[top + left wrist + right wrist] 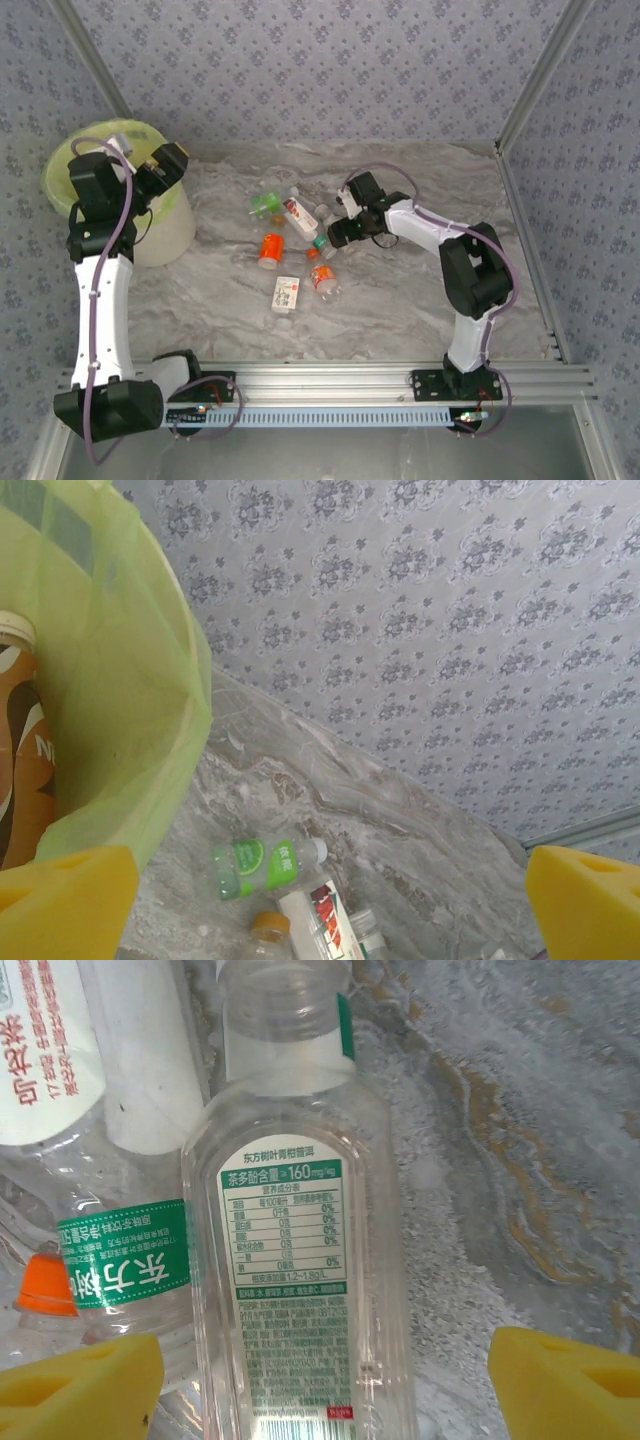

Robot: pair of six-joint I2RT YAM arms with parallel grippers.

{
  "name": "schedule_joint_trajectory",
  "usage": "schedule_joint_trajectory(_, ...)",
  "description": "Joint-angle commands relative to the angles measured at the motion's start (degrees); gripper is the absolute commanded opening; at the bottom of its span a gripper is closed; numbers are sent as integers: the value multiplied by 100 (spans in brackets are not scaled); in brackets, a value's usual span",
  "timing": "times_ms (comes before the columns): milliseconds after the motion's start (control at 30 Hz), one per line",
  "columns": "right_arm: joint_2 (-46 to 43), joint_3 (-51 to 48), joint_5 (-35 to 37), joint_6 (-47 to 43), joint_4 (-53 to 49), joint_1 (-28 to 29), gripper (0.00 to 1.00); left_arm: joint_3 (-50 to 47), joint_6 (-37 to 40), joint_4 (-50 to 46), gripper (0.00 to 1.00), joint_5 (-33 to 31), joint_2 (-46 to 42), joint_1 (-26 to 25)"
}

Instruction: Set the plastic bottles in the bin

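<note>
**Inspector:** Containers, starting from the left?

**Assistant:** One. A round white bin [170,235], lined with a translucent yellow-green bag [130,670], stands at the table's far-left corner. A brown-labelled bottle [22,760] with a pale cap shows inside, against the liner.

**Inspector:** Left arm?

**Assistant:** It rises from its base and folds over the bin's rim. The left gripper [166,163] hangs at the rim. Its yellow fingers [70,900] are spread wide with nothing between them.

**Inspector:** Bottles outside the bin?

**Assistant:** They lie in a cluster on the grey marbled table [400,310], well apart from the bin, all on their sides. There is a green-labelled bottle [265,205] with a white bottle with red print [300,213] just beside it. Nearer the arms lie an orange-labelled bottle [271,248], a flat white-labelled bottle [286,292] and a red-labelled bottle [323,277].

**Inspector:** Right arm?

**Assistant:** The elbow is high and the forearm reaches left and down to the cluster's right edge. The right gripper [328,237] sits low over a clear flat-sided bottle [300,1260] with a green-and-white printed label. Its claw is apart, one finger on each side of the bottle, and neither pad is seen touching it. Just left of that lies a clear bottle with a green band [120,1270].
</note>
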Motion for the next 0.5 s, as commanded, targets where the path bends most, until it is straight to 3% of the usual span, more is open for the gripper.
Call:
schedule_joint_trajectory(0,223,190,-119,-88,-286,47,84,-1,101,-48,99,107,-96,25)
schedule_joint_trajectory(300,328,135,680,438,-301,8,61,-35,84,-75,99,155,-100,26)
schedule_joint_trajectory(467,493,194,416,208,-312,29,67,-45,69,-86,100,194,-87,26)
